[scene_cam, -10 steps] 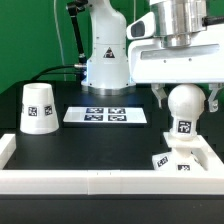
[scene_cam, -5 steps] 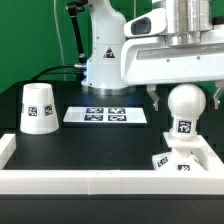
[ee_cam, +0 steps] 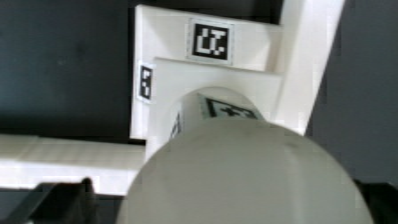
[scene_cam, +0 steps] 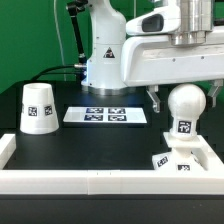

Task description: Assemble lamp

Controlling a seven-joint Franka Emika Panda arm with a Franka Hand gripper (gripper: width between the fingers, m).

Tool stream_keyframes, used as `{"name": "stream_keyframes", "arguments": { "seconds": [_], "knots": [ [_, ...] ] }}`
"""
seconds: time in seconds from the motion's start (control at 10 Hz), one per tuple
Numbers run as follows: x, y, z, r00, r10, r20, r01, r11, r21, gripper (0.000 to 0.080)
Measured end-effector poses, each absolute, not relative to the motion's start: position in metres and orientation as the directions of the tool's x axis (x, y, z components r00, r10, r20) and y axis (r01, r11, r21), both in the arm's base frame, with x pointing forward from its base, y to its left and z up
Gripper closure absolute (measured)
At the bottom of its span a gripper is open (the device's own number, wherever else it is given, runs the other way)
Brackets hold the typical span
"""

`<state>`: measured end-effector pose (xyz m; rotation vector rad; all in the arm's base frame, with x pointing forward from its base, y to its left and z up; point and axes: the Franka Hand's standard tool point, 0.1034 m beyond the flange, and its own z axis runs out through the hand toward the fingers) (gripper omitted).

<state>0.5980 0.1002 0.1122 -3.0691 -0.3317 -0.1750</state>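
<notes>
Calls for a further turn in place, from gripper [scene_cam: 184,99] spread wide, empty, astride the bulb [scene_cam: 185,112] on its base [scene_cam: 181,161], to a grip on the bulb.

On my feed the black table [scene_cam: 100,145] carries the shade [scene_cam: 38,107] at the exterior view's left, the marker board [scene_cam: 105,115] mid-table, the lamp base [scene_cam: 190,160] at the right, and a white rail [scene_cam: 90,182] bordering it.

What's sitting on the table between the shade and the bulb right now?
Only the marker board, flat on the black table, lies between the shade and the bulb. The exterior view shows it; the wrist view does not.
</notes>
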Motion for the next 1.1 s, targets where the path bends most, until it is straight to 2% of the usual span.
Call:
{"name": "stream_keyframes", "arguments": {
  "seconds": [0.3,0.6,0.8,1.1],
  "knots": [
    [0.6011,0.0992,0.1149,0.895,0.431,0.116,0.433,-0.901,0.011,0.01],
    [0.5996,0.0987,0.1136,0.799,0.593,0.096,0.593,-0.804,0.033,0.01],
    [0.5952,0.0975,0.1095,0.725,0.685,0.072,0.685,-0.728,0.034,0.01],
    [0.5952,0.0964,0.1093,0.561,0.827,0.038,0.824,-0.563,0.069,0.01]
  ]
}}
